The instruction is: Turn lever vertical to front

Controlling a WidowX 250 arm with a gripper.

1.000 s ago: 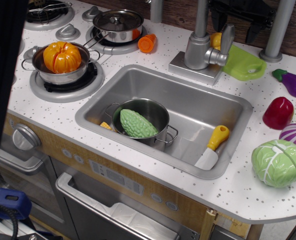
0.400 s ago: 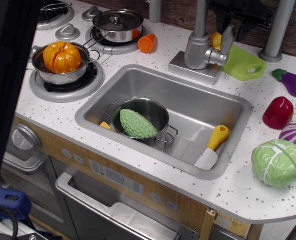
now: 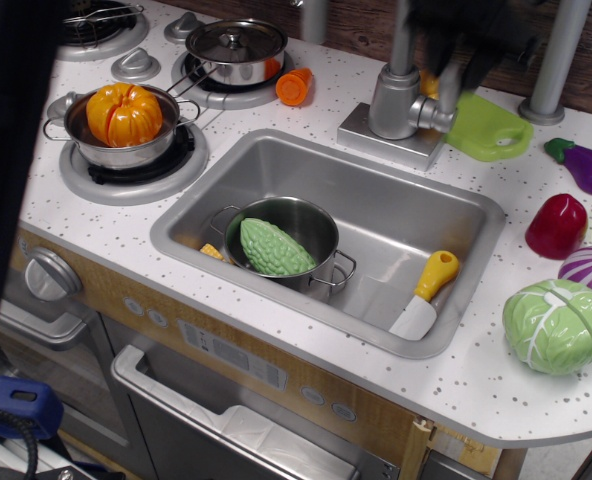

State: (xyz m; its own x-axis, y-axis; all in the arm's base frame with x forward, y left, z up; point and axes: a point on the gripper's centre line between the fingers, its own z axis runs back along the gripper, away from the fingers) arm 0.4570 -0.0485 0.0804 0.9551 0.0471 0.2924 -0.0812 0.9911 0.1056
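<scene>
On the left burner a pot (image 3: pixel 126 140) holds an orange pumpkin (image 3: pixel 124 112); in the sink (image 3: pixel 466 215) sits a pot with a green gourd (image 3: pixel 274 247). At the grey faucet body (image 3: pixel 394 100), the lever (image 3: pixel 449 93) stands upright on its right side, its top hidden behind the dark, blurred gripper (image 3: pixel 466 40). Whether the jaws are open or closed on it I cannot tell. A glancing contact could slip off the thin paddle, or push it sideways onto the green board (image 3: pixel 491 128).
</scene>
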